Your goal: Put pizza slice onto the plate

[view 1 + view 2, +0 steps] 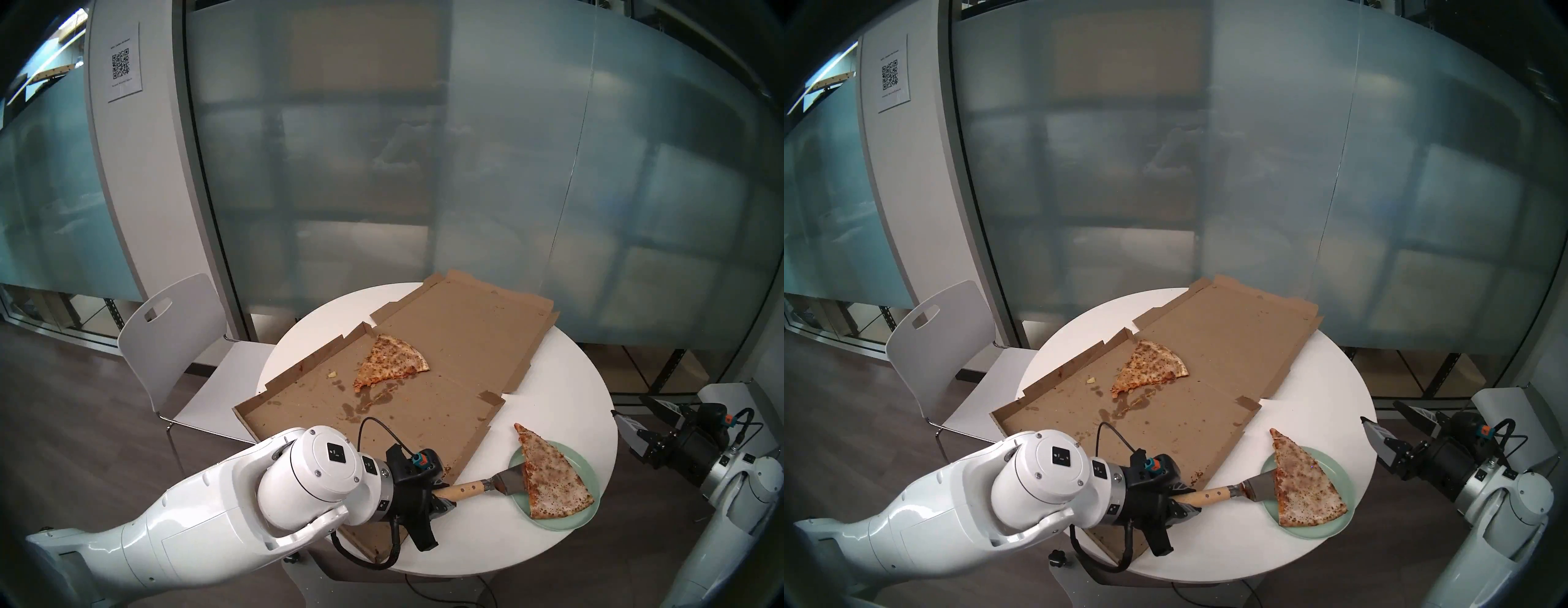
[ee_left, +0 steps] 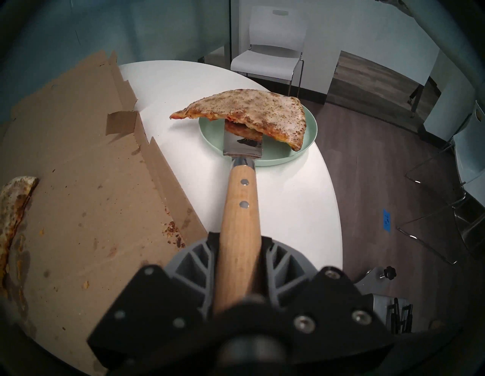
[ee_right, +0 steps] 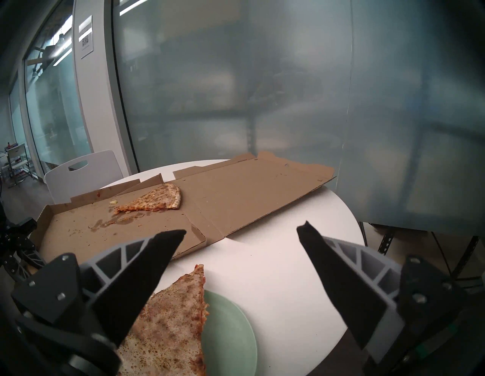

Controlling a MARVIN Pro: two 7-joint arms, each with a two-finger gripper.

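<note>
The pizza slice [image 1: 551,471] [image 1: 1303,484] [image 2: 262,110] [image 3: 170,328] lies across the mint-green plate [image 1: 572,460] [image 1: 1329,469] [image 2: 288,157] [image 3: 228,336] at the table's near right. Its pointed tip juts past the rim toward the box. A metal spatula [image 1: 509,479] [image 2: 240,223] with a wooden handle has its blade under the slice's left side and props it up. My left gripper [image 1: 439,492] [image 1: 1178,496] [image 2: 238,244] is shut on the spatula handle. Off the table's right edge, my right gripper [image 1: 628,405] [image 1: 1378,411] [image 3: 244,228] hangs open, holding nothing.
An open greasy cardboard pizza box [image 1: 445,339] [image 2: 78,157] covers the left and far part of the round white table [image 1: 551,382]. A second, wider slice [image 1: 392,361] [image 3: 154,202] lies in it. A white chair [image 1: 169,339] stands at the table's far left, with a frosted glass wall behind.
</note>
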